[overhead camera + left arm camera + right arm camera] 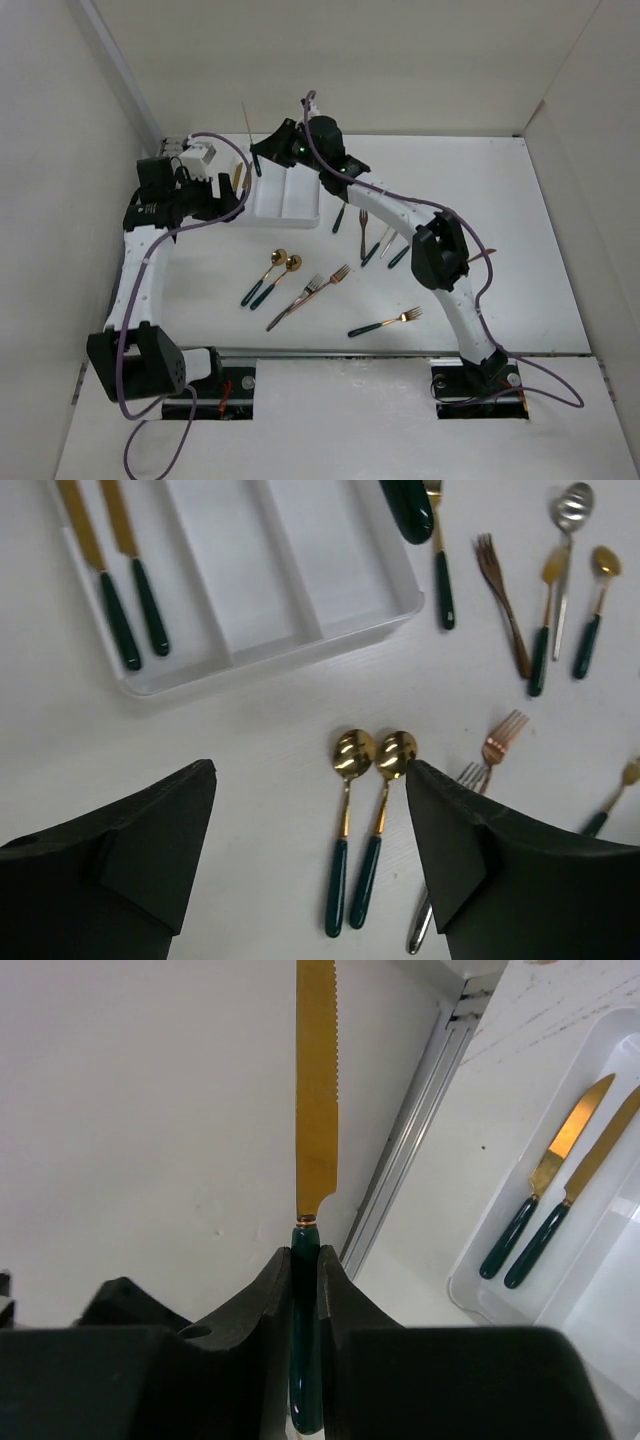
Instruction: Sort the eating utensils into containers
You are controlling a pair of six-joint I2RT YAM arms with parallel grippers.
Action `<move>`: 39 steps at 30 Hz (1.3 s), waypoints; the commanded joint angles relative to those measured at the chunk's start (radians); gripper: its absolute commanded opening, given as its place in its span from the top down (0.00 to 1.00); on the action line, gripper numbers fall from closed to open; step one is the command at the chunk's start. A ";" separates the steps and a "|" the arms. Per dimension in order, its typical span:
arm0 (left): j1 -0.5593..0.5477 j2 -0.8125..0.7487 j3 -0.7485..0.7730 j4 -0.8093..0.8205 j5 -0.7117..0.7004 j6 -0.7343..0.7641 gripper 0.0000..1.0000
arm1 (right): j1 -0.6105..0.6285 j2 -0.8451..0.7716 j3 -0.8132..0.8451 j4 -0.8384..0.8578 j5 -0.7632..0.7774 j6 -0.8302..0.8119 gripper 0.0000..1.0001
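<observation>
Right wrist view: right gripper [307,1260] clamps gold knife [315,1110] by its green handle, blade upright, near white tray [460,1285] | judged light, stiff, slick; handle is the best hold | left gripper [310,770] jaws spread, empty, above two spoons [362,852]

Likely a robotics lab, white panel walls [400,60], white table [540,260], cabled left arm [140,270], right arm [400,212].
</observation>
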 commanded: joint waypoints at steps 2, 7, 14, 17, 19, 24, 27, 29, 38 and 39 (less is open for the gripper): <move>-0.017 0.110 0.102 0.136 0.258 -0.042 0.24 | 0.004 -0.018 -0.010 0.138 -0.051 0.057 1.00; -0.017 0.313 0.286 0.125 0.431 -0.114 0.20 | 0.004 -0.074 -0.145 0.199 -0.042 0.057 1.00; -0.038 0.439 0.348 0.196 0.490 -0.194 0.23 | 0.004 -0.115 -0.211 0.229 -0.020 0.057 1.00; -0.038 0.448 0.339 0.127 0.475 -0.154 0.27 | 0.004 -0.127 -0.237 0.238 -0.011 0.057 1.00; -0.038 0.448 0.339 0.088 0.437 -0.115 0.32 | 0.004 -0.127 -0.237 0.247 -0.011 0.057 1.00; -0.049 0.437 0.299 0.074 0.413 -0.088 0.39 | 0.004 -0.146 -0.269 0.258 0.000 0.066 1.00; -0.058 0.437 0.288 0.074 0.413 -0.088 0.42 | 0.004 -0.155 -0.287 0.268 0.000 0.076 1.00; -0.058 0.437 0.288 0.097 0.413 -0.110 0.44 | 0.004 -0.155 -0.287 0.278 0.000 0.076 1.00; -0.089 0.457 0.288 0.136 0.422 -0.157 0.58 | 0.013 -0.164 -0.298 0.287 -0.019 0.085 1.00; -0.089 0.457 0.279 0.136 0.422 -0.157 0.65 | 0.013 -0.164 -0.298 0.287 -0.019 0.085 1.00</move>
